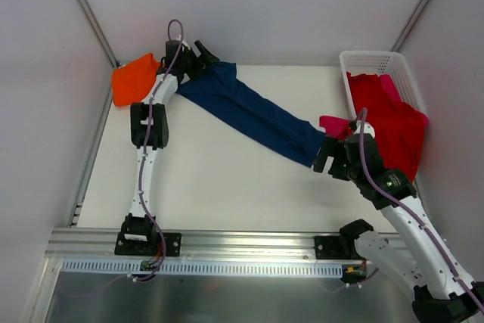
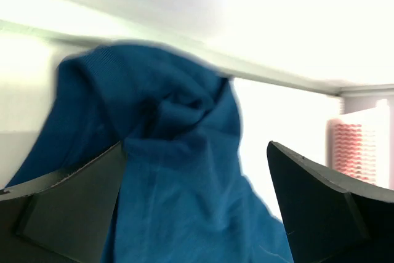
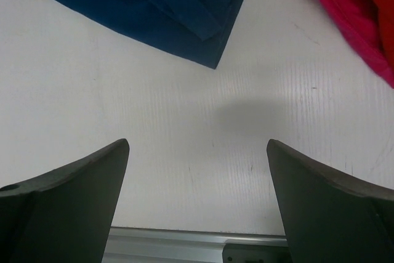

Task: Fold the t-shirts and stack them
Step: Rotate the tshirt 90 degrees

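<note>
The navy blue t-shirt (image 1: pixel 249 111) lies bunched into a long diagonal band from the far left to the near right of the table. My left gripper (image 1: pixel 198 54) is at its far-left end. In the left wrist view the jaws (image 2: pixel 196 146) stand wide open with the blue cloth (image 2: pixel 178 201) between them. My right gripper (image 1: pixel 324 155) is open and empty over bare table (image 3: pixel 197 143), just short of the shirt's near corner (image 3: pixel 160 4). The orange t-shirt (image 1: pixel 136 77) is folded at the far left corner. A red t-shirt (image 1: pixel 389 122) hangs out of the basket, with a pink one (image 1: pixel 334 122) beside it.
The white lattice basket (image 1: pixel 378 58) stands at the far right against the wall and shows in the left wrist view (image 2: pixel 357 146). The pink cloth (image 3: pixel 345 10) lies just behind my right gripper. The metal rail (image 1: pixel 242 243) runs along the table's near edge. Walls close in the left, back and right.
</note>
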